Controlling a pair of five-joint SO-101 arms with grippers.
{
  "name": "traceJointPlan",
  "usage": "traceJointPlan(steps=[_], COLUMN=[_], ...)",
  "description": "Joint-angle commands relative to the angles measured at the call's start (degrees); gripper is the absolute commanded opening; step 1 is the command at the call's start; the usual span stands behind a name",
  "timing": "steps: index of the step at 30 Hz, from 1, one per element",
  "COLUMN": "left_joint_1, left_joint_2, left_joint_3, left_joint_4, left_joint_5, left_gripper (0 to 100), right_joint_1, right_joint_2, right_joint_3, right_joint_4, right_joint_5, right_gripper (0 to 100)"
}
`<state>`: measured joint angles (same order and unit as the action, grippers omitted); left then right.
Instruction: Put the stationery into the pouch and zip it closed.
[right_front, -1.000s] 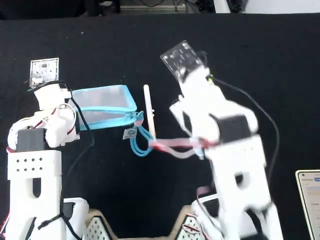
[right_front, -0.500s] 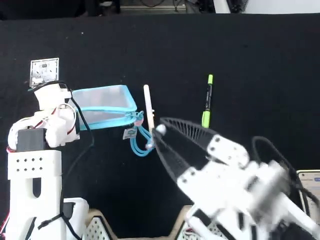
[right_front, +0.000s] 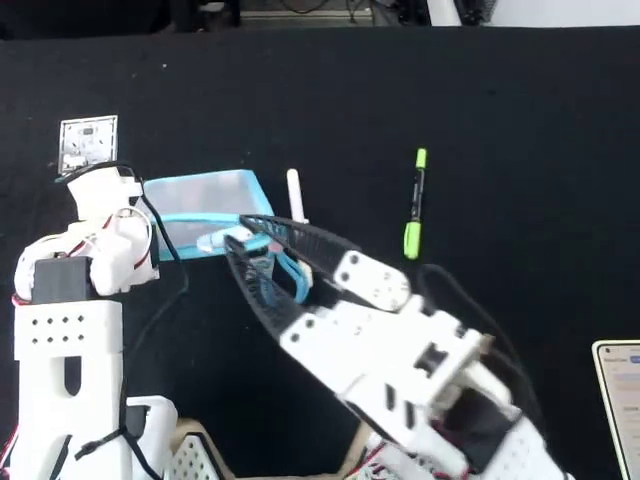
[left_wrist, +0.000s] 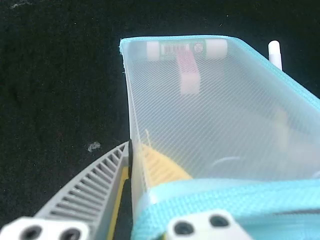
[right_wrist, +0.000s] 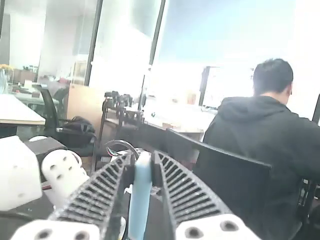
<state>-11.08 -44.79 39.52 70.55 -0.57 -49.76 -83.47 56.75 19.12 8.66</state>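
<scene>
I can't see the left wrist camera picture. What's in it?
A see-through pouch with a turquoise zip edge fills the close-up, pinched at its near end by the left gripper above a black table. A pink thing shows blurrily through its far end, and a white pen pokes up just beyond.

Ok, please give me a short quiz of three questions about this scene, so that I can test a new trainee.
1. True or false: the green marker is already inside the pouch.
2. What does the left gripper hold? A the pouch; B the green marker; C nothing.
3. Fill in: the light blue item is clamped in the ____ gripper.
Key: 1 false, it lies on the table, apart from the pouch; 2 A; 3 right, meaning the right gripper.
</scene>
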Motion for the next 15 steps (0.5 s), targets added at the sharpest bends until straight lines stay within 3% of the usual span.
traceJointPlan(steps=[1,11,15], left_joint_1=[-0.92,-0.92,-0.92], left_joint_2=[0.35,0.35,0.35], left_joint_3=[1.54,1.54,1.54], left_joint_4=[0.09,0.09,0.09], left_joint_5=[0.88,0.88,0.88], left_gripper=[3,3,3], right_joint_1=[-0.18,3.78,3.60], right_joint_2=[-1.01,-1.01,-0.48], right_joint_3=[5.49,14.02,16.13], right_joint_4=[-5.80,-5.98,-5.45], right_joint_5=[0.09,0.18,0.09], right_gripper=[1.2,1.5,8.5])
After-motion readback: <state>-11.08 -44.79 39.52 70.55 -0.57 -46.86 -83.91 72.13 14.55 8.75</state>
